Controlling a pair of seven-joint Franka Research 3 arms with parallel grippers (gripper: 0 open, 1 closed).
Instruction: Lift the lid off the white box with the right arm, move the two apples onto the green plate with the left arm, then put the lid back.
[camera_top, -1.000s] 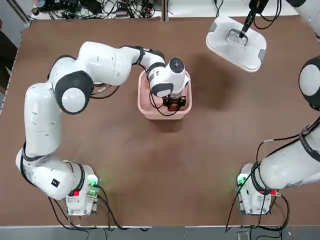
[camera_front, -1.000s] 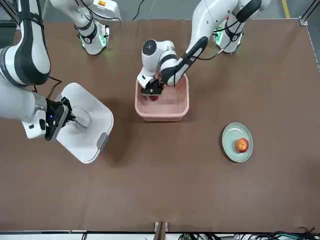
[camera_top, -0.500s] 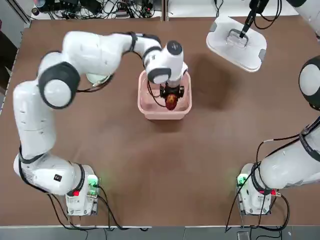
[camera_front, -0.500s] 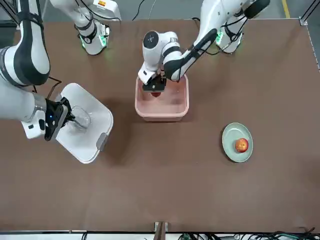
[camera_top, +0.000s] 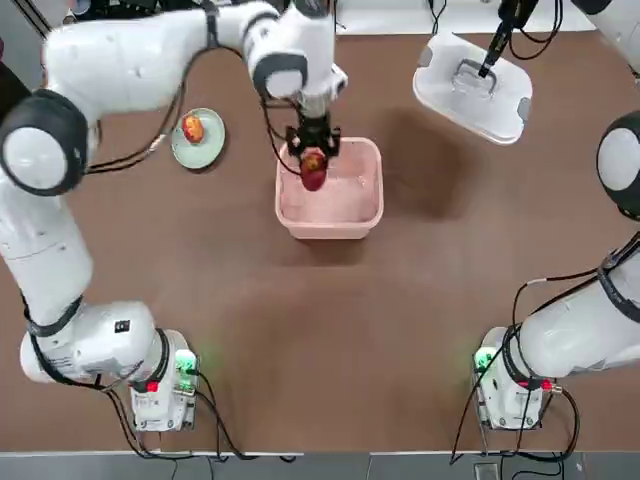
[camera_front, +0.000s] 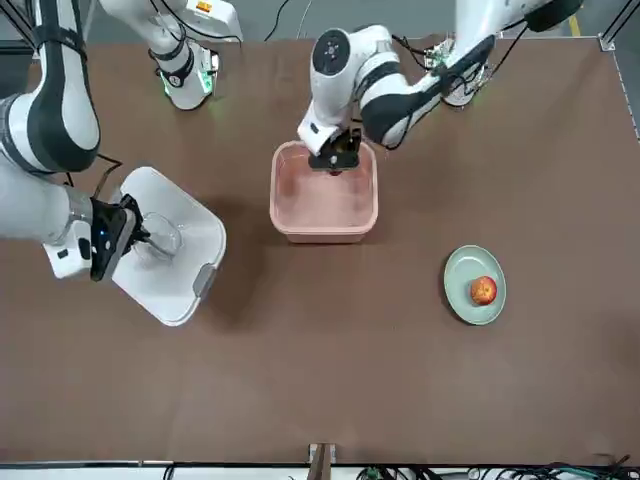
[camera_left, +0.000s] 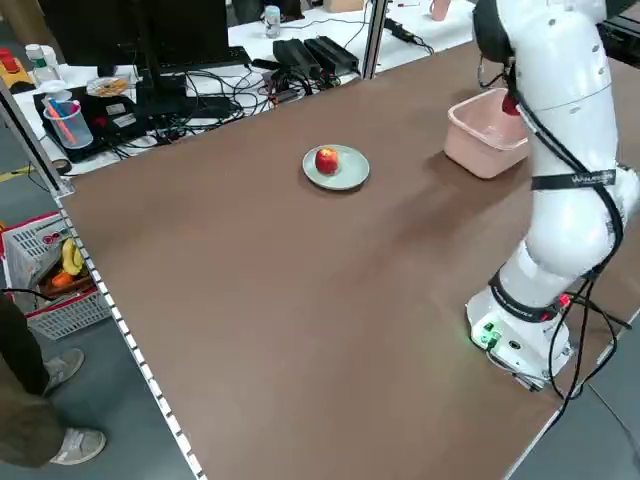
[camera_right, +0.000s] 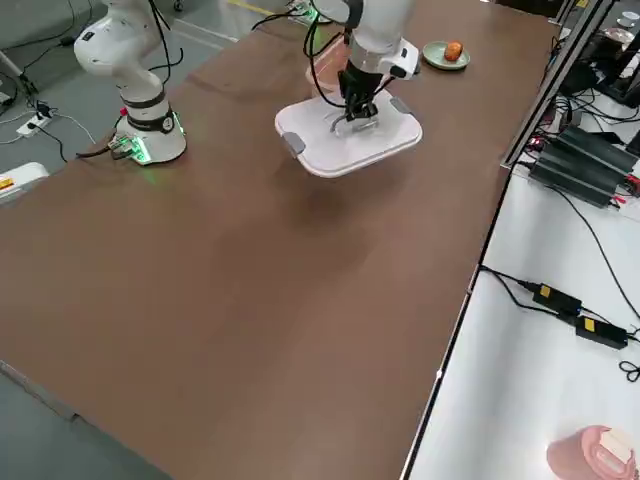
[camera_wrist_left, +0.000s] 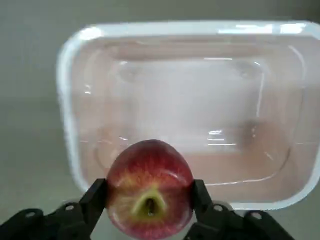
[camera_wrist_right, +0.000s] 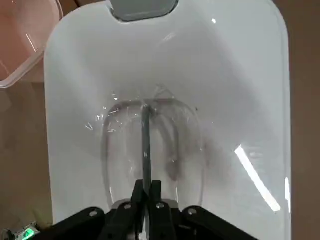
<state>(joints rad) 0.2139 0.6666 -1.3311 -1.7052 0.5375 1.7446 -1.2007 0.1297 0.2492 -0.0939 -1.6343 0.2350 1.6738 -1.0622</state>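
Note:
My left gripper (camera_top: 312, 158) is shut on a red apple (camera_top: 313, 170), held above the far left part of the white box (camera_top: 330, 229). The left wrist view shows that apple (camera_wrist_left: 150, 196) squeezed between both fingers (camera_wrist_left: 95, 200) over the box's rim (camera_wrist_left: 67, 125), and the pink inside looks bare. The other apple (camera_top: 193, 128) lies on the green plate (camera_top: 205, 152), left of the box. At the far right, my right gripper (camera_top: 489, 64) is shut on the bar handle of the lid (camera_top: 450, 92). The lid (camera_wrist_right: 240, 90) fills the right wrist view, with the gripper (camera_wrist_right: 146, 192) pinching its handle.
Cables and power gear (camera_top: 190, 15) lie beyond the table's far edge. Both arm bases (camera_top: 160, 385) stand at the near edge. My left arm's links (camera_top: 130, 60) reach over the plate area. Brown tabletop (camera_top: 330, 330) stretches between the box and the bases.
My left gripper has risen out of the box with the apple and shifted toward the far left rim. The arm swung away, uncovering the plate. The right gripper and lid stayed put.

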